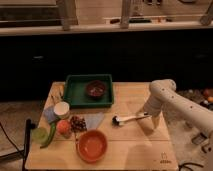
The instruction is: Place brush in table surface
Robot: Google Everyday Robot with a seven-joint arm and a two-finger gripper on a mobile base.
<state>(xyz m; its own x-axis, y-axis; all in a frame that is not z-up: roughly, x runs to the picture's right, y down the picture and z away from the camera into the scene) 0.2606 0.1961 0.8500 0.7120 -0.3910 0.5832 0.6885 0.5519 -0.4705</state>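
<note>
The brush (128, 119) has a slim whitish handle and a dark round head pointing left. It lies low over the light tan table surface (135, 145), right of centre; I cannot tell whether it touches the wood. My gripper (148, 116) is at the handle's right end, at the tip of the white arm (167, 97) that comes in from the right. The arm hides the gripper's far side.
A dark green tray (75, 95) with a dark bowl (95, 89) stands at the back. An orange bowl (92, 145) sits at the front. A white cup (62, 109), a green vegetable (50, 135), an orange fruit (63, 127) and a blue cloth (92, 120) crowd the left side.
</note>
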